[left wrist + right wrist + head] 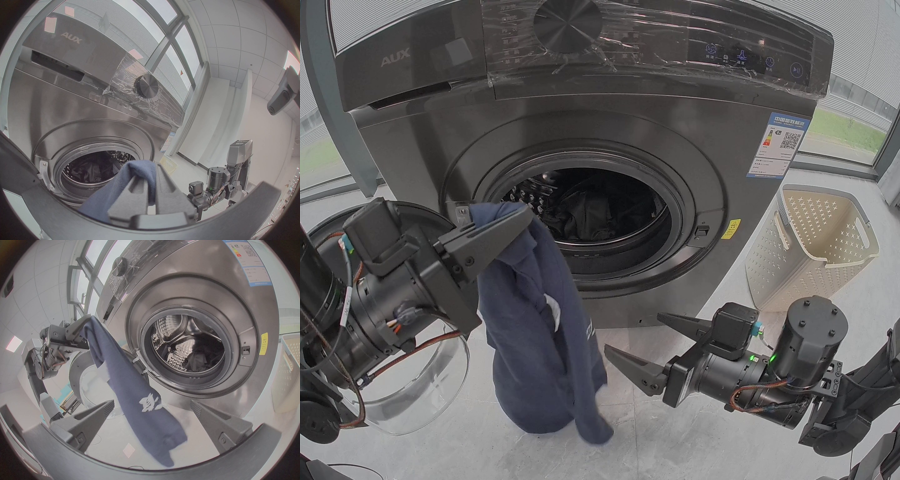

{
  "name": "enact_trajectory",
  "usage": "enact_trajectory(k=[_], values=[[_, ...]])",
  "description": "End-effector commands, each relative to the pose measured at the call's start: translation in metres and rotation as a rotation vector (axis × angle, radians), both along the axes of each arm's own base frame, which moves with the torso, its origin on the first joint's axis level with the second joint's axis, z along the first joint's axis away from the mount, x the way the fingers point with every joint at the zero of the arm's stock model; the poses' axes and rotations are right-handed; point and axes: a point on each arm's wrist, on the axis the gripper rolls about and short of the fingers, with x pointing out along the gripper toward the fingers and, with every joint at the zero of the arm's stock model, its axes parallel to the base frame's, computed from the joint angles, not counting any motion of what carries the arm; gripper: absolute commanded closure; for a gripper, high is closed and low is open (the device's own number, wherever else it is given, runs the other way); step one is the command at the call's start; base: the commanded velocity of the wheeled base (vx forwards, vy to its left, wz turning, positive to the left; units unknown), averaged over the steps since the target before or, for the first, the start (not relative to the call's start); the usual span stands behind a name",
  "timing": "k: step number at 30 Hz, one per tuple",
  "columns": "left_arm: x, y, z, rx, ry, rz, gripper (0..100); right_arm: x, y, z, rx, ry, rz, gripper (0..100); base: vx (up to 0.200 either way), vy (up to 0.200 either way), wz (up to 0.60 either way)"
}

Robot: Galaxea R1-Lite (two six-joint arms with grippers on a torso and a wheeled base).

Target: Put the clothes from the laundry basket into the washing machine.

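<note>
- Head view: the left hand (500, 220) was pinching the top of a navy garment (544, 350), which hung down in front of the open washing machine (650, 119), its lower end near the floor (687, 437). Dark clothes (594, 215) lay in the drum. The glass door (419, 387) stood swung open at the left. The right hand (637, 337) was low before the machine with its fingers spread, just beside the hanging garment. The laundry basket (819, 250) sat on the floor to the machine's right.
- Left wrist view: the left hand's fingers (168, 190) were pressed together on a fold of navy cloth, with the drum opening beyond.
- Right wrist view: the right hand's fingers (93, 415) stood wide apart, and the garment hung between them and the drum.
</note>
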Motion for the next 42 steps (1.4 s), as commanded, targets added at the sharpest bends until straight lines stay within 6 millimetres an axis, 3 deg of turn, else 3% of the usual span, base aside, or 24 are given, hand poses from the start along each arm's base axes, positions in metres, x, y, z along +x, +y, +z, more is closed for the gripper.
enact_trajectory(k=[1, 10, 18, 24, 25, 32, 36, 42], values=[[0.011, -0.008, 0.000, 0.003, 0.006, 0.003, 100, 0.001, -0.006, 0.004, 0.003, -0.017, -0.015, 0, 0.000, 0.000, 0.00], [0.019, -0.011, -0.002, 0.012, 0.018, 0.014, 100, -0.010, -0.009, 0.004, 0.018, -0.027, 0.021, 0, 0.000, 0.000, 0.00], [0.033, -0.021, -0.002, 0.012, 0.018, 0.017, 100, -0.021, 0.002, 0.001, 0.057, -0.024, 0.163, 0, 0.000, 0.000, 0.00], [0.034, -0.022, 0.001, 0.007, 0.010, 0.013, 100, -0.012, 0.026, 0.000, 0.109, 0.009, 0.186, 0, 0.000, 0.000, 0.00], [0.033, -0.022, 0.002, 0.005, 0.008, 0.013, 100, -0.006, 0.037, -0.003, 0.124, 0.019, 0.189, 0, 0.000, 0.000, 0.00], [0.029, -0.018, 0.006, -0.005, -0.006, 0.014, 100, 0.017, 0.061, -0.018, 0.123, 0.025, 0.168, 0, 0.000, 0.000, 0.00], [0.026, -0.015, 0.007, -0.010, -0.012, 0.017, 100, 0.037, 0.058, -0.024, 0.137, 0.009, 0.120, 0, 0.000, 0.000, 0.00], [0.022, -0.013, 0.011, -0.018, -0.024, 0.014, 100, 0.051, 0.051, -0.039, 0.131, 0.014, 0.070, 0, 0.000, 0.000, 0.00]])
